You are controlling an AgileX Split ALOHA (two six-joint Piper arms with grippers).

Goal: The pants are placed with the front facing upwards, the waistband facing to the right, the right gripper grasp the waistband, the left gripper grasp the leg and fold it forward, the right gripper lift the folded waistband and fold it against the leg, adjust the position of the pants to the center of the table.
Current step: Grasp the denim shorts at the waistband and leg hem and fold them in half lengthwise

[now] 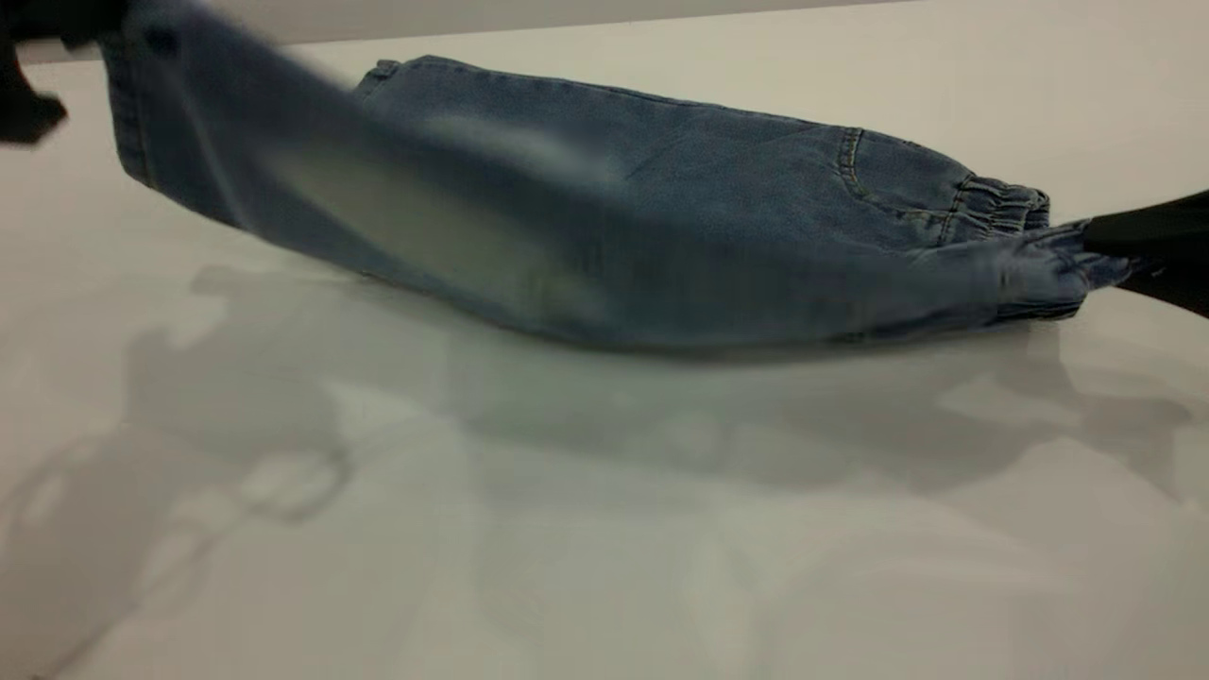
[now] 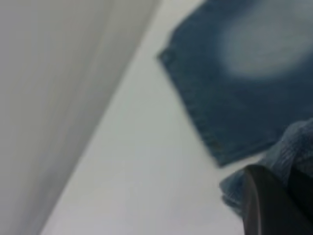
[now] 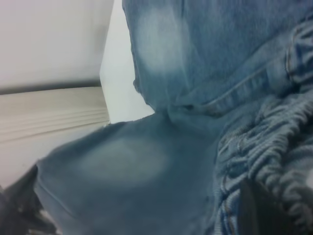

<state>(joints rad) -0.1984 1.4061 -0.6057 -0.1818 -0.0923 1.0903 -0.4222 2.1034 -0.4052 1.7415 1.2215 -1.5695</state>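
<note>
exterior and right wrist views show leg [image 1: 312, 179] apparently lifted.

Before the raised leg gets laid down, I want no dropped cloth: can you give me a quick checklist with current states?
1. Right gripper pinching the waistband: ok.
2. Left gripper holding the leg at its hem: ok, cloth is lifted off the table.
3. Other leg flat on the table: ok.
4. Fold finished: not ok, the lifted leg is mid-air.
5. Pants centred: cannot tell.
</note>
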